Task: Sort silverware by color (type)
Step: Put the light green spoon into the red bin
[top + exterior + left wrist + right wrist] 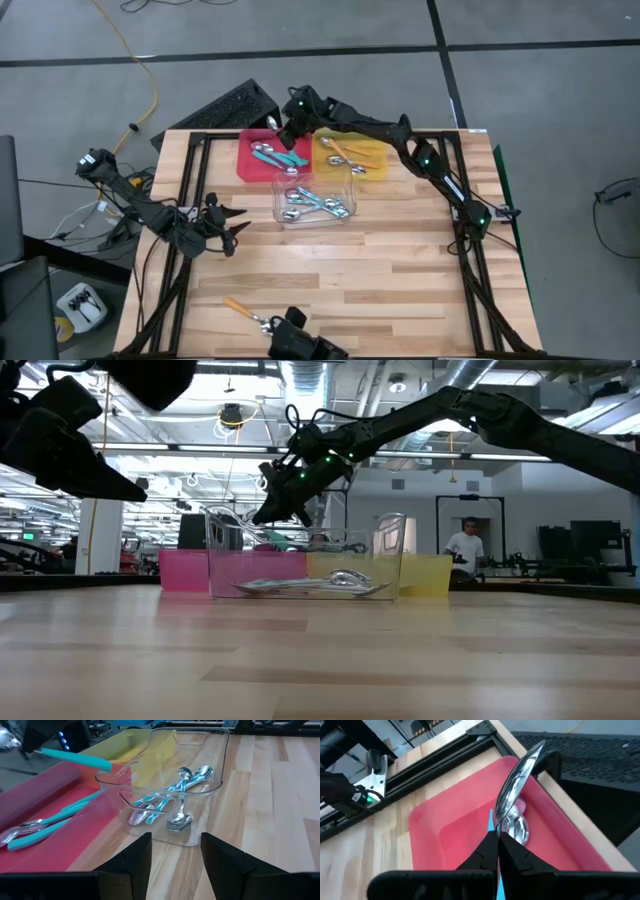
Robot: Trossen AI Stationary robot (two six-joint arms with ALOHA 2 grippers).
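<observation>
My right gripper (498, 839) is shut on a teal-handled spoon (75, 757) and hovers over the red tray (250, 165), where more teal spoons (45, 826) lie flat. Orange-handled spoons (345, 155) lie in the yellow tray (372, 152). Pale blue spoons (176, 795) lie in the clear tray (284, 212). One orange spoon (243, 308) lies flat on the table near its front edge. My left gripper (175, 852) is open with nothing between its fingers, raised over the table's left, facing the clear tray. My right gripper pinches the teal handle close to its bowl end (492, 822) between its two fingertips. The fingers slant down from the table's far right. The metal bowl (520, 772) sticks out past the fingertips. The spoon is lifted clear above the red tray.
The three trays stand close together at the table's far middle, the clear one nearest. Dark frame rails (190, 190) run along the table's left and right sides. A dark device (300, 340) sits at the front edge. A person (465, 545) stands in the room beyond.
</observation>
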